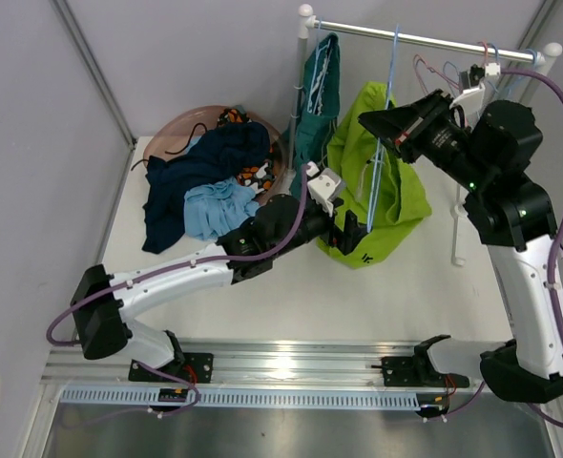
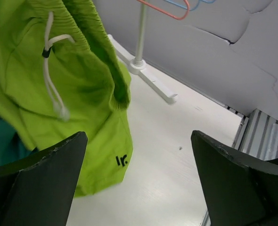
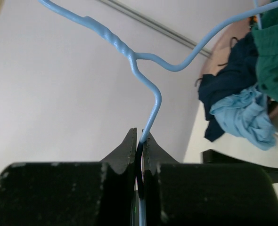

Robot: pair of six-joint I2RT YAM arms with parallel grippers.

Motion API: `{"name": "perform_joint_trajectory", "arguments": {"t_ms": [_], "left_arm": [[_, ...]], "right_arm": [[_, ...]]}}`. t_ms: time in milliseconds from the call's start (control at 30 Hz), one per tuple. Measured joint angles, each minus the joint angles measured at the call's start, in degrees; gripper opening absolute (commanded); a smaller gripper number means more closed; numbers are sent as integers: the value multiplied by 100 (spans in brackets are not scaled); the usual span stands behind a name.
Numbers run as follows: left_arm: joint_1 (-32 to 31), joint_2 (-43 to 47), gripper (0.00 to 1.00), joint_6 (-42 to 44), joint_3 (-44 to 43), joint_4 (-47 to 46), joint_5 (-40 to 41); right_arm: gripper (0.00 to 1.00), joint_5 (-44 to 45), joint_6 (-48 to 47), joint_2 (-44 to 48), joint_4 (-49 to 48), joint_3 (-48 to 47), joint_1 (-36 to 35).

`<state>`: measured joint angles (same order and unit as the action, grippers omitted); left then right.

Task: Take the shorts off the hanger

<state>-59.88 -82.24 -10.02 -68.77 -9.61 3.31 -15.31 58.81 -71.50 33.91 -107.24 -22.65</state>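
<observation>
Right hand [image 3: 140, 140] clamps the hanger [image 3: 154, 101] wire, apparently steadying it so the left hand [image 2: 139, 141], jaws apart beside the lime shorts [image 2: 87, 89], can pull them free.

The white table [image 1: 358, 305] carries a round pinkish basin [image 1: 179, 124] at its far left corner. The navy shorts [image 1: 191, 172] spill over the basin's near rim onto the table, with the light blue shorts [image 1: 215, 208] bunched just beside them (whether this pair touches the tabletop or only lies on the navy cannot be told). The rack's white foot [image 2: 155, 84] stands on the table at the right. The lower hem of the lime green shorts [image 1: 406, 200] hangs above the table near the middle.
</observation>
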Motion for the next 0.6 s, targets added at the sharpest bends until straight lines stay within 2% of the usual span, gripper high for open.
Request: {"name": "perform_joint_trajectory", "arguments": {"t_ms": [233,533,567,600], "left_arm": [[0,-415,99,-39,470,-743,-348],[0,-1381,99,-146,337,-1685,-551],[2,-1572,97,-153,181,-1670,-544],[2,-1773,78,-151,-26,-1659,-511]], "right_arm": [[0,-136,632,424,-225,7,-201],[0,-295,1582,636,-732,52,-868],[0,-295,1628,636,-732,35,-935],[0,-291,1690,640,-748,22,-1032]]}}
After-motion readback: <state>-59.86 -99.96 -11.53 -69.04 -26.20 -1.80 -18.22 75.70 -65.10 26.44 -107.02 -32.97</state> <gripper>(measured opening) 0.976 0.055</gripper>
